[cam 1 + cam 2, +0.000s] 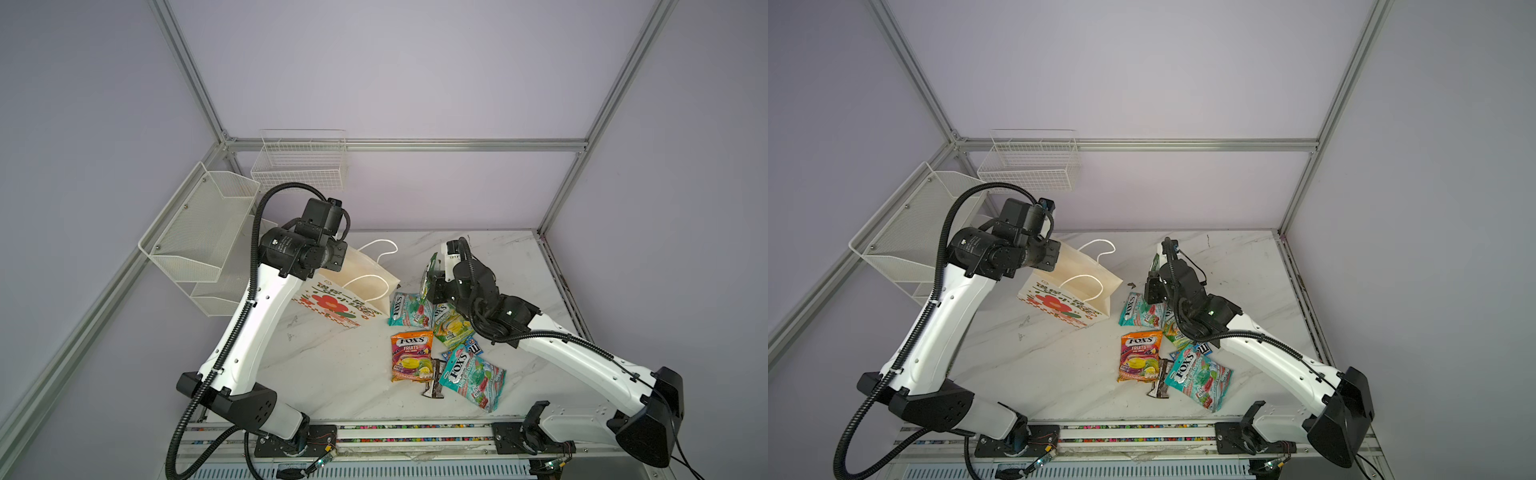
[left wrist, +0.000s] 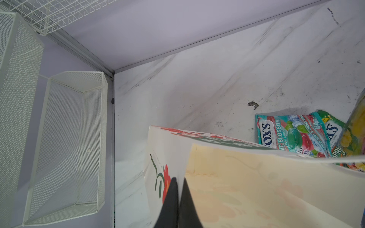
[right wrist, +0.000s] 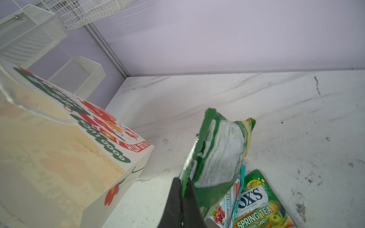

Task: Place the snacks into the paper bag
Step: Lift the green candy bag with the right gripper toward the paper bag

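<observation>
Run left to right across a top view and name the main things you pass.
In a top view: mesh basket, paper bag, orange FOX'S bag, near teal FOX'S bag.

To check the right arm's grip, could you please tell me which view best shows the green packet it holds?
The right wrist view: the green packet is close and unblocked, its edge pinched in the right gripper. Both top views show only a sliver beside the wrist; the left wrist view, only part of its front.
</observation>
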